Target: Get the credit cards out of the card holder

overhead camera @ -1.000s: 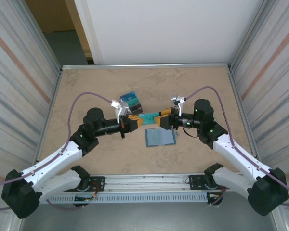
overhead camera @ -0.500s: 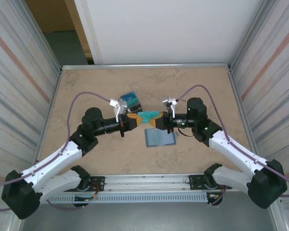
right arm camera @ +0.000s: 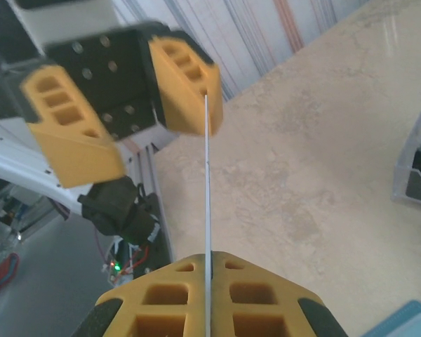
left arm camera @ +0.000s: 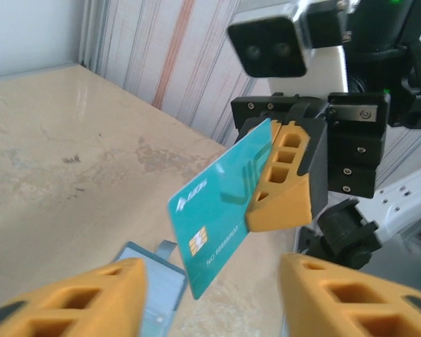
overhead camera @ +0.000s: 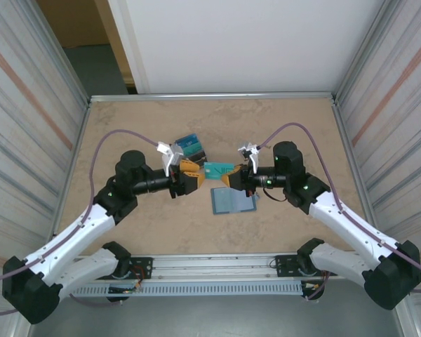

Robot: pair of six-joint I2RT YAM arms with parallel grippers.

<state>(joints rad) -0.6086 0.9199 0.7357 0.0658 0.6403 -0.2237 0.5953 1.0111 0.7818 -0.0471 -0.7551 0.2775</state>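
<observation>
Left wrist view: right jaws clamp one edge of the teal card (left arm camera: 217,210), airborne near the card holder (overhead camera: 233,201) on the table (overhead camera: 126,126). Left jaws stand apart, empty. The narrow edge grip could let the card pivot or drop.

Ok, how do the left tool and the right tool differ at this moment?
The right tool is shut on the teal card; the left tool is open, its jaws apart on either side of that card's free end. The right tool carries the card; the left tool holds nothing. Both are orange-tipped and face each other above the table.
</observation>
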